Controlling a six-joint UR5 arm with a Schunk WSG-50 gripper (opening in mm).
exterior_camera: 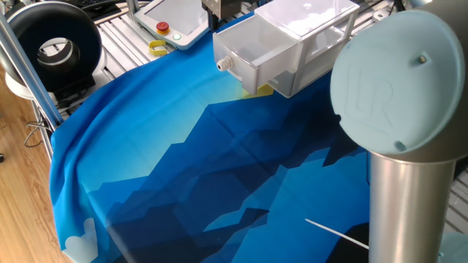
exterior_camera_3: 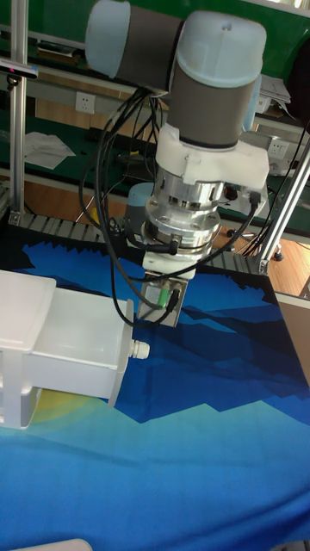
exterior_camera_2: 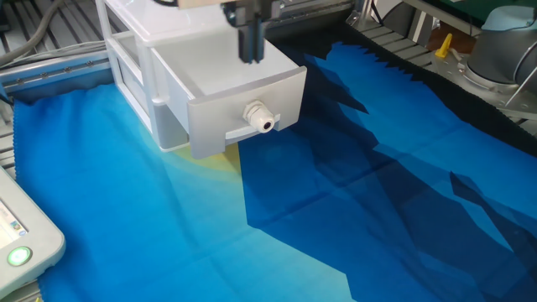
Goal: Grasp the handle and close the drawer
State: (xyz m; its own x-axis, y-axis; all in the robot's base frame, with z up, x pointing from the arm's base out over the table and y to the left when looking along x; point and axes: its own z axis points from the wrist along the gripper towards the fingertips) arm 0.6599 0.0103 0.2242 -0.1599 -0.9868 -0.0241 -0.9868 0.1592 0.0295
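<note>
At top centre of the other fixed view, your gripper hangs just outside the drawer's front, by the knob; fingers look close together and hold nothing, though exact opening cannot be told. Handle sits lower, centre frame, on the drawer front, pulled well out of the white cabinet on the blue cloth. Risk, judged: descend from here and you come down at the knob or just in front of it, not in the tray; light cabinet may skid.

One drawer with one knob, one cabinet, one blue cloth, one robot arm, one control tablet.
</note>
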